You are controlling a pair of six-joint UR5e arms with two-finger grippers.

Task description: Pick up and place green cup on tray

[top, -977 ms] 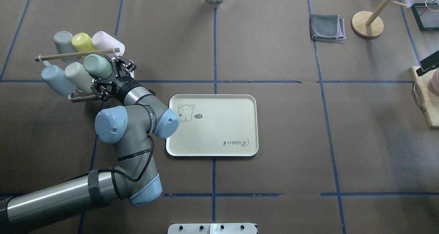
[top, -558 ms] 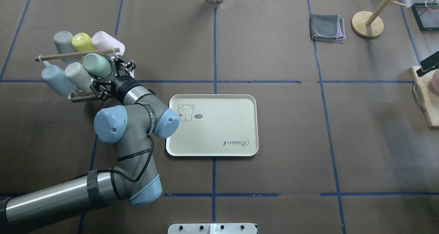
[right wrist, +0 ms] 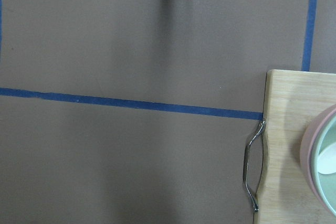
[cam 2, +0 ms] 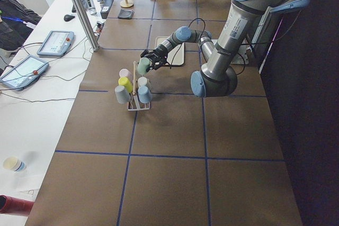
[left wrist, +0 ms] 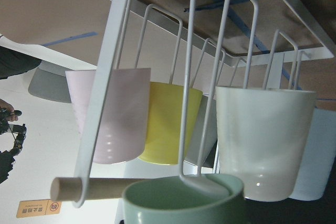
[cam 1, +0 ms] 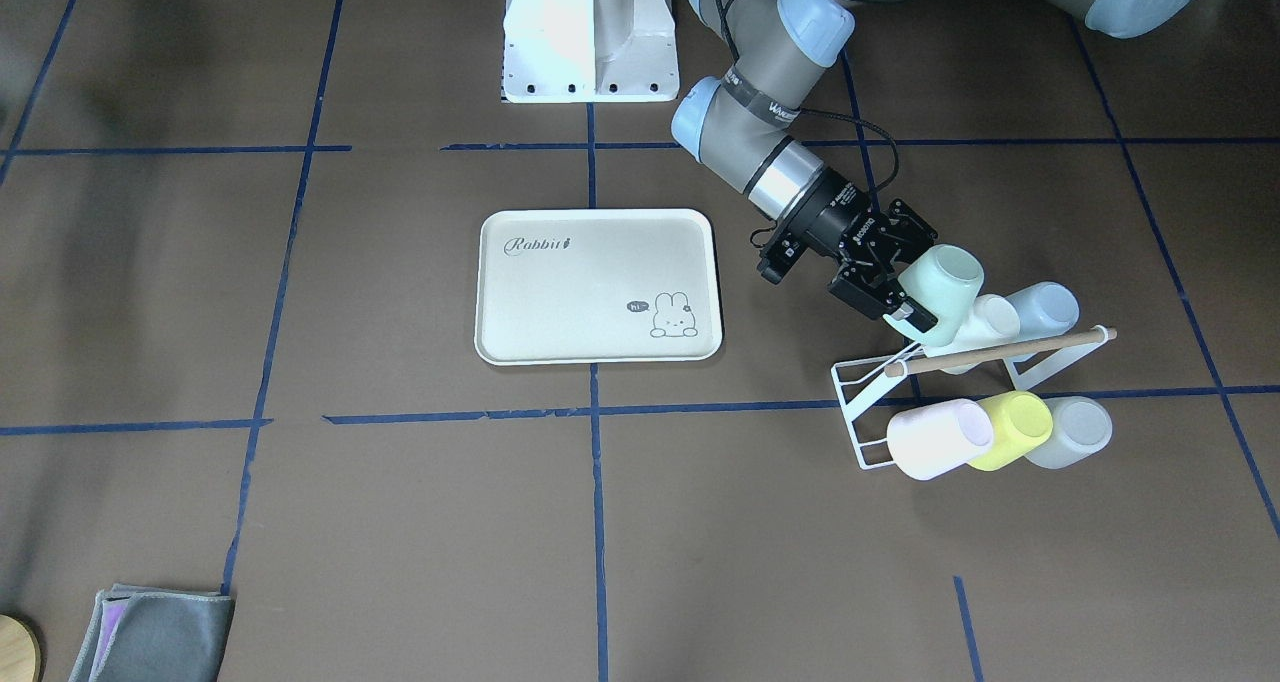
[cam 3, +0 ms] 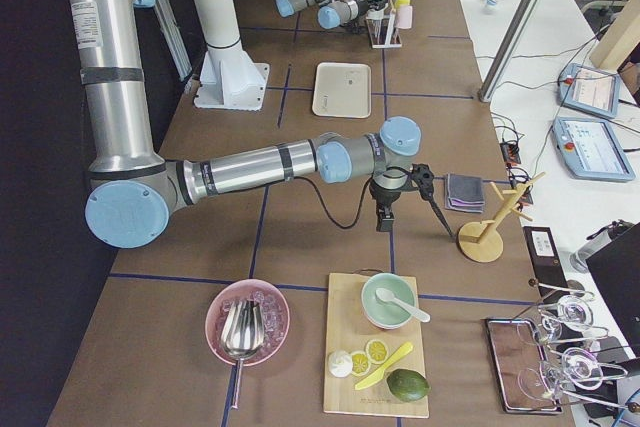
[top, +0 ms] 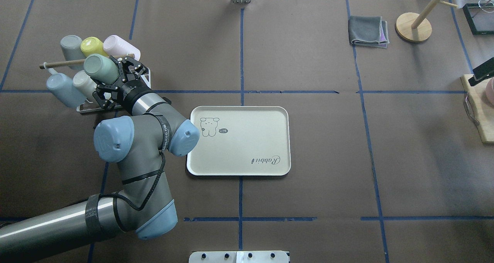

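Observation:
My left gripper [top: 111, 79] is shut on the pale mint-green cup [top: 101, 68] and holds it tilted, mouth down, just above the white wire rack [cam 1: 860, 402] and its wooden rod [cam 1: 1000, 352]. In the front-facing view the green cup [cam 1: 941, 277] sits raised between the black fingers [cam 1: 868, 297]. In the left wrist view its rim [left wrist: 184, 203] fills the bottom edge, with a rack wire across it. The cream Rabbit tray [top: 247, 147] lies bare, to the right of the left arm. My right gripper [top: 482, 72] hangs at the far right edge; its jaws stand open.
The rack still holds pink [cam 1: 935, 437], yellow-green [cam 1: 1015, 427], grey [cam 1: 1075, 432], cream [cam 1: 990, 317] and pale blue [cam 1: 1045, 307] cups. A folded grey cloth [top: 368, 31], a wooden stand [top: 413, 27] and a cutting board [top: 480, 112] are at the far right.
My left gripper has moved up with the green cup, which now overlaps the wooden rod from above. The left arm's elbow has shifted left.

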